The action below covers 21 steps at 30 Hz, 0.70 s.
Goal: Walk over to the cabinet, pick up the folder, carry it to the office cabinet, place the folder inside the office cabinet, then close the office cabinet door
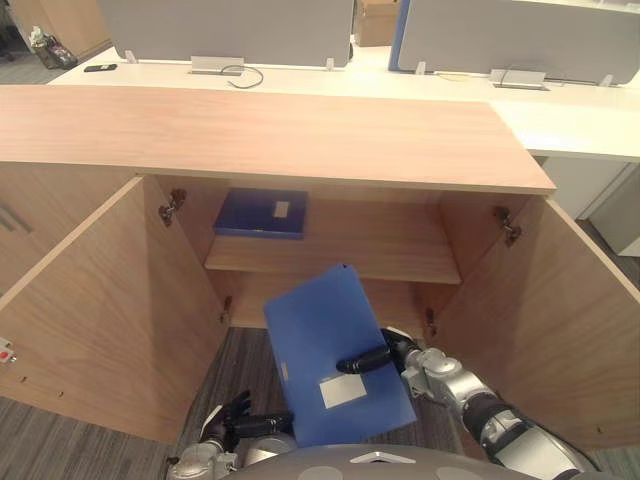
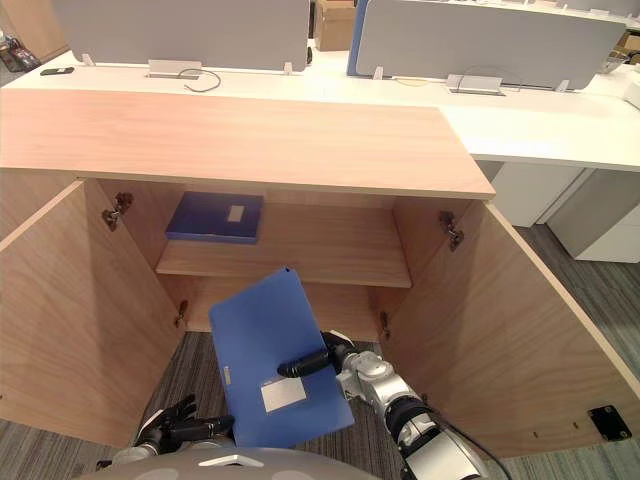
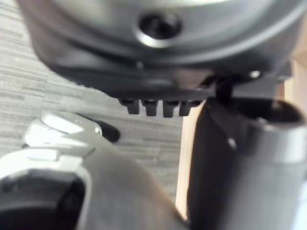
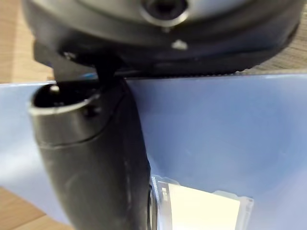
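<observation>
Pinching folder (image 1: 320, 340) at right edge, right hand (image 1: 397, 350) holds it tilted before wide-open cabinet (image 1: 300, 140).

Blue labelled folder (image 1: 322, 330) tilts before the open wooden office cabinet (image 1: 260, 135).

Ahead of me, a white desk (image 1: 560, 125) carries grey partition screens (image 1: 225, 28), a looped cable (image 1: 245, 75) and a small black device (image 1: 100, 68); grey carpet (image 1: 60, 440) lies below.
</observation>
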{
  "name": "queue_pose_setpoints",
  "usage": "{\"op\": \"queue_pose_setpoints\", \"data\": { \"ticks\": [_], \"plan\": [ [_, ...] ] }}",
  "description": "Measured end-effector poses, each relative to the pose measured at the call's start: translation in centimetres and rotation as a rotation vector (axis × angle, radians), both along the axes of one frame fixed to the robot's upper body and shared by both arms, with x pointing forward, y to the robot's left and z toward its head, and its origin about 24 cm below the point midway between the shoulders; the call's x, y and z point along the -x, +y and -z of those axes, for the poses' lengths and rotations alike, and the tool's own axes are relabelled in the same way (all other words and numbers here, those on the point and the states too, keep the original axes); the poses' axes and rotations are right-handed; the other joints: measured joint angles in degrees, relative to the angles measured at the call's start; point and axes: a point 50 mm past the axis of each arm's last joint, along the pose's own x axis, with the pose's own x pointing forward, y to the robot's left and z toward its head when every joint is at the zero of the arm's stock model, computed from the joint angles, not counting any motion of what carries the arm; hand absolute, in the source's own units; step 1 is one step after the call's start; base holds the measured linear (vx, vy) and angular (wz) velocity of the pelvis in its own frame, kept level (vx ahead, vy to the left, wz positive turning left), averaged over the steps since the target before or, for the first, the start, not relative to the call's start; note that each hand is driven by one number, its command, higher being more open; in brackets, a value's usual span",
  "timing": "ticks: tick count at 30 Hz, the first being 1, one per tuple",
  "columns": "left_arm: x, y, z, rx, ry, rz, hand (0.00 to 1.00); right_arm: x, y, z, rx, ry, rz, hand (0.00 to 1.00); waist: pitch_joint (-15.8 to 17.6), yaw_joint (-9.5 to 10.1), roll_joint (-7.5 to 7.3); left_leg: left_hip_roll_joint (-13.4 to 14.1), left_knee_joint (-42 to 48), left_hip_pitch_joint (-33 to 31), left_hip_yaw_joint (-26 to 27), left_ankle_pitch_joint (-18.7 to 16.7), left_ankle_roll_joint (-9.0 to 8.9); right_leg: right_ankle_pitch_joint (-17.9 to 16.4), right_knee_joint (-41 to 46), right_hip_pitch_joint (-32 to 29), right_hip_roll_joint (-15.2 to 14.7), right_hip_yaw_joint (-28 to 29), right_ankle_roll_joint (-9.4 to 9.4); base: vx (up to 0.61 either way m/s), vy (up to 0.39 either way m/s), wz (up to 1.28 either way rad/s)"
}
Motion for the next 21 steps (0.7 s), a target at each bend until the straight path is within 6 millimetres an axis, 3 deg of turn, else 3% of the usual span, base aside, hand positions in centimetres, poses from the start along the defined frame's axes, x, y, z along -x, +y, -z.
{"op": "queue_pose_setpoints", "data": {
  "ticks": [3, 4, 8, 11, 15, 21],
  "plan": [
    [0.9, 1.2, 0.0, -0.041, 0.027, -0.109, 1.0, 0.7, -1.1, 0.7, -0.039, 0.044, 0.234, 0.0, 0.6, 0.13, 0.03, -0.3, -0.1, 0.1, -0.2, 0.0, -0.05, -0.5, 0.6, -0.1, -0.4, -0.2, 0.15, -0.01, -0.002, 0.04],
    [1.7, 1.9, 0.1, -0.062, 0.059, -0.17, 1.0, 0.7, -1.5, 0.9, -0.148, 0.06, 0.467, 0.0, 1.1, 0.28, 0.1, -0.5, -0.1, 0.1, -0.4, -0.1, -0.04, -0.7, 0.7, -0.1, -0.5, -0.4, 0.19, -0.01, -0.005, 0.06],
    [4.8, 3.0, 0.3, -0.114, 0.156, -0.271, 1.0, -0.2, -1.3, 0.2, -0.501, -0.003, 1.005, 0.0, 1.9, 0.72, 0.22, -1.0, 0.0, 0.1, -0.6, -0.2, 0.29, -0.9, 0.6, 0.0, -1.0, -0.7, 0.46, 0.01, -0.007, 0.03],
    [6.5, 3.0, 0.3, -0.126, 0.202, -0.308, 1.0, -0.8, -1.6, -0.2, -0.7, -0.063, 1.301, 0.0, 2.1, 1.39, 0.16, -1.9, 0.1, 0.0, -1.1, -0.3, 0.79, -1.0, 0.5, 0.5, -1.8, -1.4, 0.77, 0.04, 0.0, 0.11],
    [6.7, 2.5, 0.5, -0.129, 0.218, -0.335, 1.0, -1.3, -1.5, -0.7, -0.827, -0.107, 1.509, 0.0, 2.7, 2.18, -0.36, -2.8, 0.2, 0.0, -1.5, -0.3, 1.05, -1.1, 0.5, 0.9, -2.6, -2.0, 1.06, 0.02, -0.002, 0.08],
    [6.1, 1.1, 0.8, -0.092, 0.207, -0.344, 1.0, -2.0, 1.1, -1.1, -0.964, -0.06, 1.635, 0.0, 3.3, 2.74, -0.35, -3.6, 1.2, 0.3, 0.4, -1.5, 1.76, -0.6, 1.6, 0.2, -3.8, -0.2, 1.92, -0.01, 0.022, -0.14]
  ]
}}
